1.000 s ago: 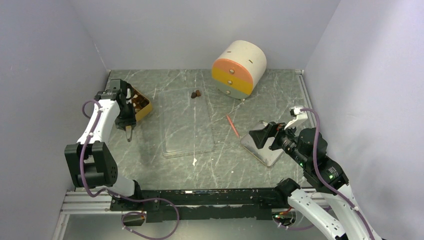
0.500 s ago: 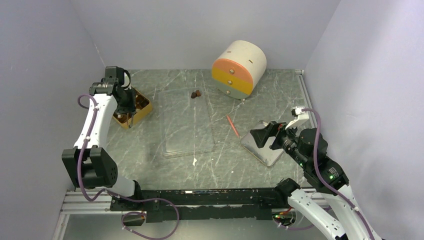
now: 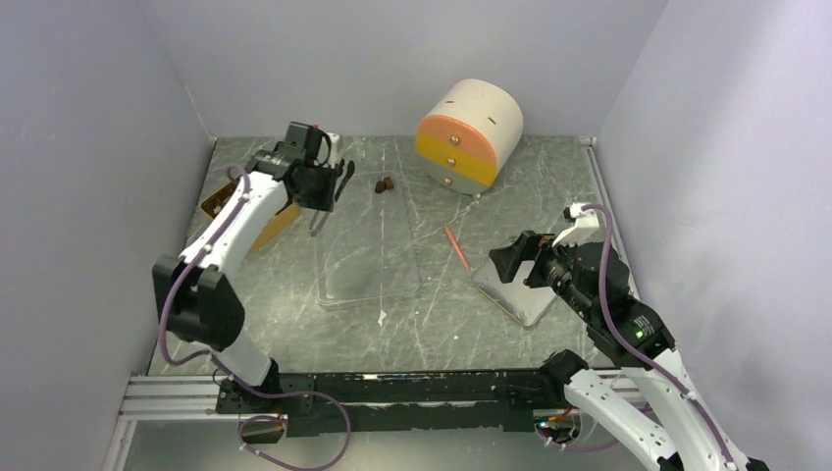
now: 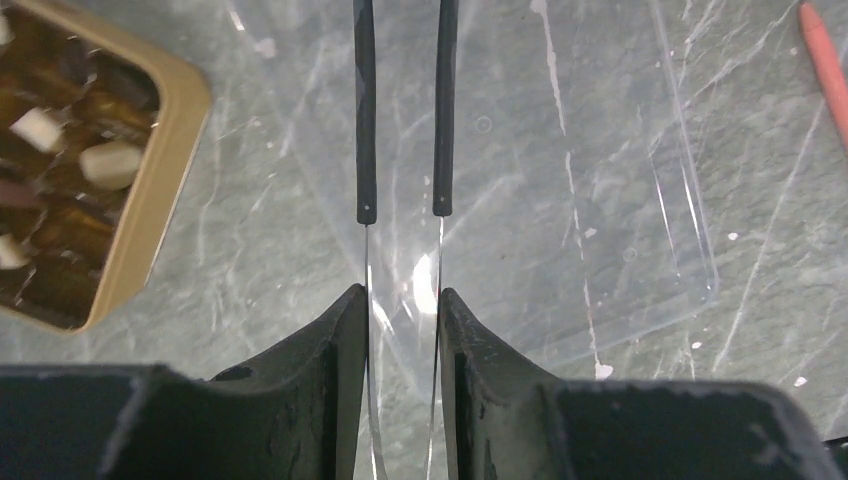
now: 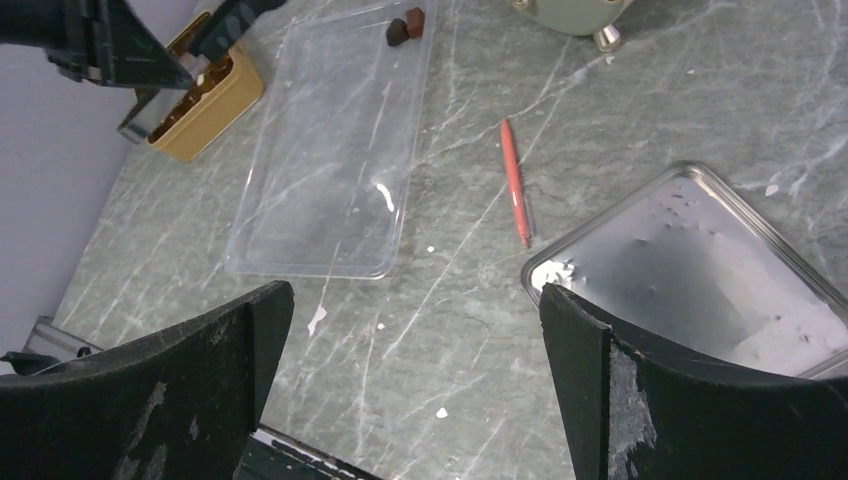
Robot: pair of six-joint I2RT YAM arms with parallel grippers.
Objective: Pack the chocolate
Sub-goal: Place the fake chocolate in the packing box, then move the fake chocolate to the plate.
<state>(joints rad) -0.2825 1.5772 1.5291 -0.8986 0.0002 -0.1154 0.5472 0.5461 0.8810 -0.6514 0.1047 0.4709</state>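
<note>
Two brown pieces of chocolate (image 3: 385, 183) (image 5: 405, 25) lie at the far end of a clear plastic lid (image 3: 368, 255). More chocolate, cream pieces (image 4: 110, 163) among them, sits in the golden tray (image 4: 150, 220), which my left arm partly hides in the top view (image 3: 280, 221). My left gripper (image 3: 327, 184) (image 4: 402, 295) is shut on thin metal tweezers (image 4: 365, 150). Their black tips stand slightly apart over the lid (image 4: 560, 200) with nothing between them. My right gripper (image 3: 510, 263) (image 5: 412, 300) stands wide open and empty above the table.
A thin orange-red stick (image 3: 455, 247) (image 5: 515, 180) lies between the lid and a metal tray (image 3: 515, 292) (image 5: 700, 260) under my right gripper. A cream cylinder with orange and yellow drawers (image 3: 469, 135) stands at the back. Walls close in left, right and behind.
My left arm has swung from the golden tray rightward to the lid's far left corner, close to the two brown pieces. The right arm has shifted only slightly.
</note>
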